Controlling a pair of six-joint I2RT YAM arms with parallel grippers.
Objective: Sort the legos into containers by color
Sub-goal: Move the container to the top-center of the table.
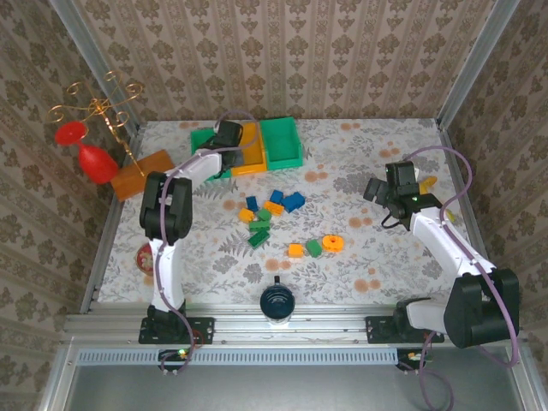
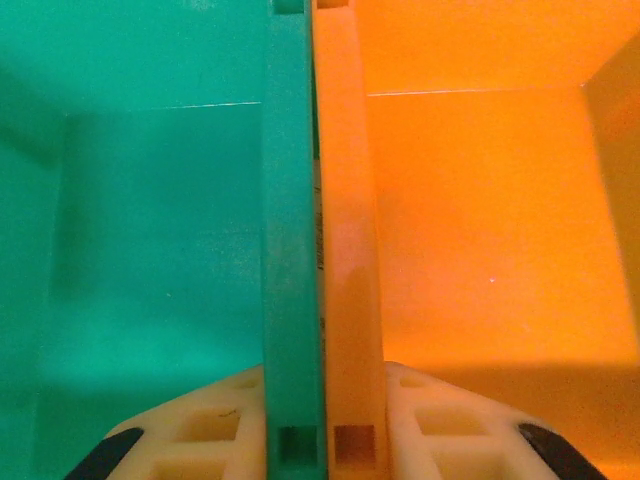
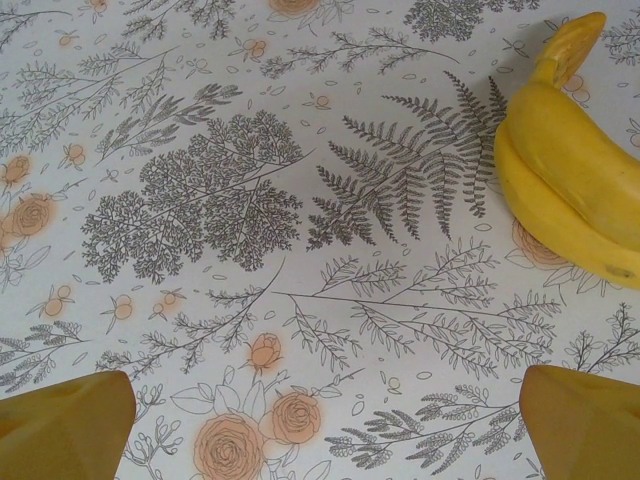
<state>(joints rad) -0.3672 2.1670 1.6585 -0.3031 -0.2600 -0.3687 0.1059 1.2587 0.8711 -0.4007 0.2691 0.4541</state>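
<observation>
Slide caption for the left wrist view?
Left hand clamped on the containers where green bin wall meets orange bin wall.

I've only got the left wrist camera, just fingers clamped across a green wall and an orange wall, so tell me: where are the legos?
Observer: The legos lie scattered mid-table on the flowered tablecloth.
Operator: Just two bins?
Observer: Three; a second green bin joins the orange bin on its right.
Operator: And the other side?
Observer: The right gripper hangs open over the tablecloth beside a banana.
</observation>
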